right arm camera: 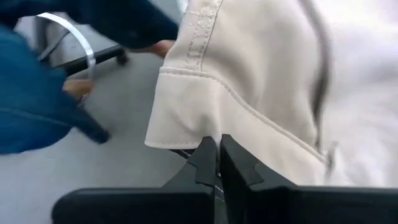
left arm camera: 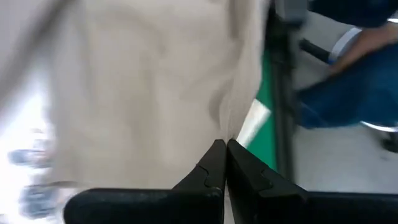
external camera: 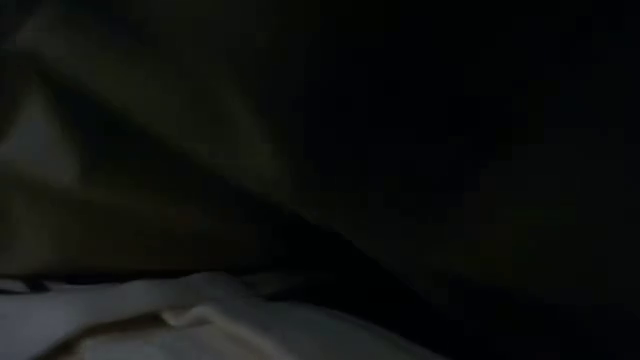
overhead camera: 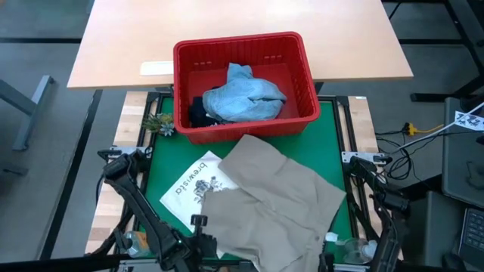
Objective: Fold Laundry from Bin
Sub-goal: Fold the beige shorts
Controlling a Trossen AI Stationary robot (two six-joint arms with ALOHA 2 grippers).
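The laundry is split between two spots: the beige cloth (overhead camera: 268, 200) lies spread and rumpled across the green mat (overhead camera: 162, 162) on the worktop (overhead camera: 132, 109), just in front of the bin (overhead camera: 302, 64), while light blue denim jeans (overhead camera: 246, 94) and something dark (overhead camera: 198, 113) sit bunched inside that red bin. A white tote bag (overhead camera: 189, 185) pokes out from under the beige cloth's edge. At the near side of the worktop, the left gripper (left arm camera: 224, 152) has its fingers pressed together, with the beige cloth's edge right at their tips; it looks pinched between them, though the blur makes that hard to swear to. The right gripper (right arm camera: 217, 149) likewise has its fingers closed tight, nipping the stitched hem of the beige cloth, which hangs just beyond the tips. Past the fingers on both sides, a person in blue clothing (right arm camera: 37, 93) is visible beside the worktop. The low camera is smothered by cloth and shows almost nothing.
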